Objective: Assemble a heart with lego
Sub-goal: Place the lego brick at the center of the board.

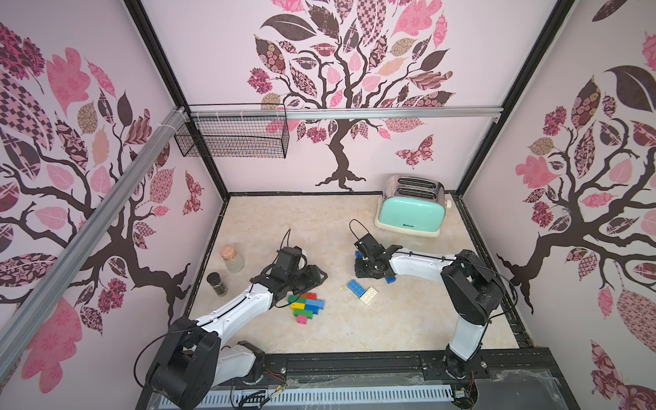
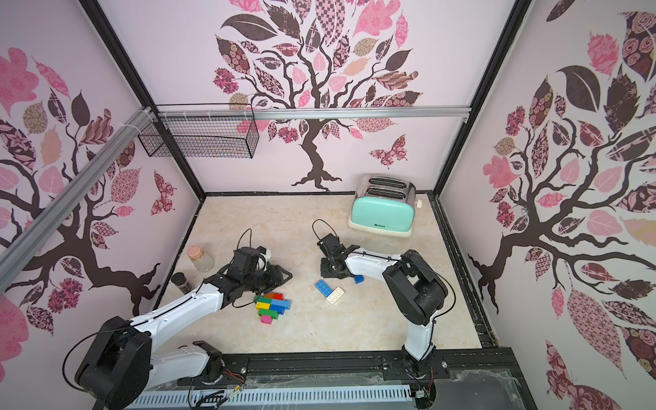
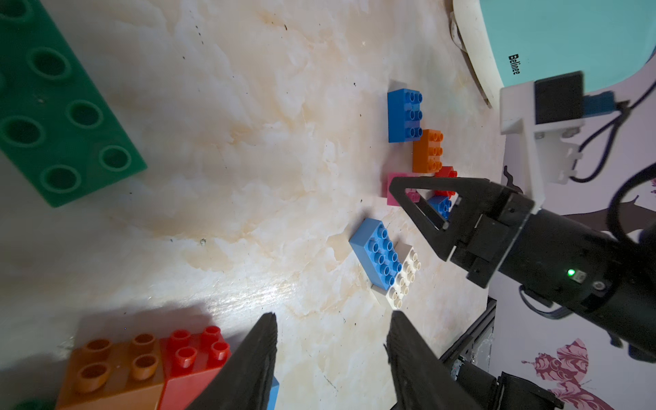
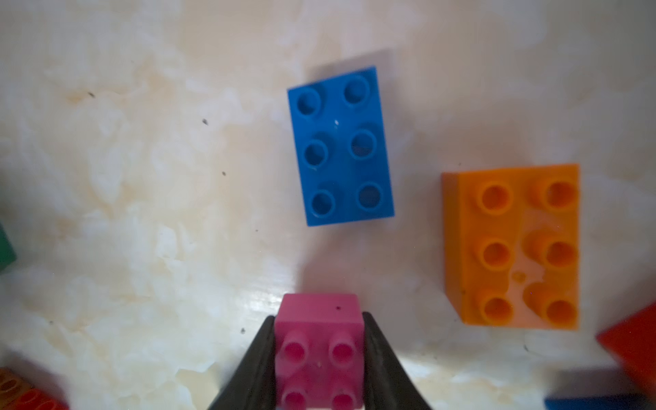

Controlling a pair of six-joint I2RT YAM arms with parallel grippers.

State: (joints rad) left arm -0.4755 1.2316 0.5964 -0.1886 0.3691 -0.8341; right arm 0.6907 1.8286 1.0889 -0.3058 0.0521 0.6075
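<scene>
Right gripper point(image 4: 319, 317), we note, is clamped on a small square pink plastic lego brick point(image 4: 319, 355); a blue oblong plastic brick point(image 4: 340, 145) lies just beyond its tips. Left gripper point(image 3: 332, 314) stands parted, empty.

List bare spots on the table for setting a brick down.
Bare: the back stretch between the mint-green toaster and the cork-lidded glass jar; the front strip between the joined multicoloured plastic brick cluster and the black front rail. Crowded: mid-table, around the blue oblong brick, the white oblong brick and the loose bricks under the white right arm.
</scene>
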